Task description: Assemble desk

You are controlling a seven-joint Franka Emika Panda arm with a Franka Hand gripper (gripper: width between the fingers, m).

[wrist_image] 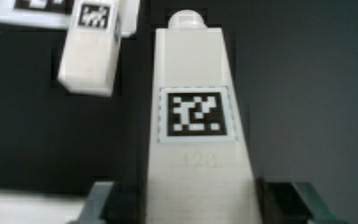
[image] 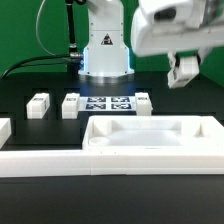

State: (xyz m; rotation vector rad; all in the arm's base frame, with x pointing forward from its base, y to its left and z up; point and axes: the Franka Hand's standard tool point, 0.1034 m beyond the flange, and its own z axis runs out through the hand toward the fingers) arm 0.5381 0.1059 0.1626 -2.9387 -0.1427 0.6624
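In the exterior view my gripper (image: 182, 62) hangs high on that view's right, shut on a white square desk leg (image: 185, 72) that is clear of the table. The wrist view shows this leg (wrist_image: 197, 110) running between my two fingers (wrist_image: 105, 200), its tag facing the camera and its rounded tip pointing away; the gripper (wrist_image: 199, 206) closes on its near end. The desk top (image: 150, 135), a white tray with a raised rim, lies at the front. Three more legs (image: 38, 105) (image: 70, 105) (image: 143, 103) rest on the black table behind it. One loose leg (wrist_image: 91, 50) lies to the left of the held one in the wrist view.
The marker board (image: 108, 105) lies flat between the loose legs, in front of the robot base (image: 105, 55). A long white rail (image: 40, 162) runs along the front edge, and another white piece (image: 4, 130) sits at the exterior view's left.
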